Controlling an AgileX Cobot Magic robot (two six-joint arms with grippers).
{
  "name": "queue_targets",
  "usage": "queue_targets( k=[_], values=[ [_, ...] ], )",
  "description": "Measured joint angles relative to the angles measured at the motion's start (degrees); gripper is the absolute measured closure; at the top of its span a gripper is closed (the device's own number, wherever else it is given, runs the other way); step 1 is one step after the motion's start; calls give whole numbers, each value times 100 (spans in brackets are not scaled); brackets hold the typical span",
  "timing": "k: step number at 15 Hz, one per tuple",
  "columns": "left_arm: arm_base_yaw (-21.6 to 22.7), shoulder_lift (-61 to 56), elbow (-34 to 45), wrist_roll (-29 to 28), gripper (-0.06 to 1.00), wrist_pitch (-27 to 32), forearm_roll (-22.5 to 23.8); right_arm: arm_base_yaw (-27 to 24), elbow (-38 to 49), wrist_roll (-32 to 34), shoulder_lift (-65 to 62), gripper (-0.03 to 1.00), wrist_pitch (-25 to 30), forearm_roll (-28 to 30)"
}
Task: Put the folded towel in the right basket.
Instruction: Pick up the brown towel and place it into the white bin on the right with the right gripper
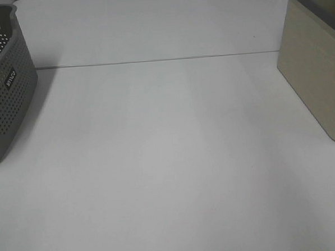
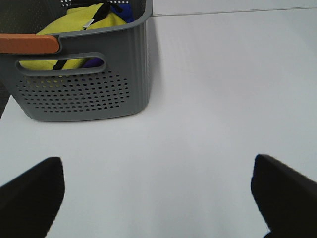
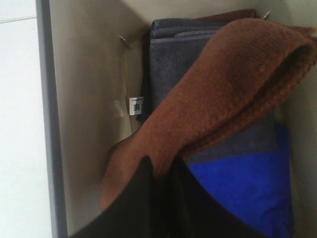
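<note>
The folded towel [image 3: 233, 84] is brown and thick. In the right wrist view it hangs inside the beige right basket [image 3: 84, 99], over a grey towel [image 3: 178, 54] and a blue one [image 3: 237, 188]. My right gripper [image 3: 161, 168] is shut on the brown towel's lower edge, inside the basket. My left gripper [image 2: 157, 168] is open and empty, above bare table in front of the grey left basket [image 2: 84, 94]. The exterior high view shows the right basket [image 1: 313, 67] at the right edge; neither gripper nor the towel shows there.
The grey perforated basket [image 1: 6, 94] stands at the left and holds a yellow cloth [image 2: 74, 22] and other dark items. An orange bar [image 2: 27, 43] lies along its rim. The white table [image 1: 169, 159] spans between the two baskets.
</note>
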State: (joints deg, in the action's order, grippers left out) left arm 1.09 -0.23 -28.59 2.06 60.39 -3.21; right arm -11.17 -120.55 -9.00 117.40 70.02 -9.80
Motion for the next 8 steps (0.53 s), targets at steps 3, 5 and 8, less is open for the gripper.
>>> queue_targets(
  k=[3,5,8],
  values=[
    [0,0,0,0,-3,0,0,0,0,172,11,78,0,11],
    [0,0,0,0,-3,0,0,0,0,355,11,57,0,11],
    [0,0,0,0,-3,0,0,6,0,516,-57,34,0,-97]
  ],
)
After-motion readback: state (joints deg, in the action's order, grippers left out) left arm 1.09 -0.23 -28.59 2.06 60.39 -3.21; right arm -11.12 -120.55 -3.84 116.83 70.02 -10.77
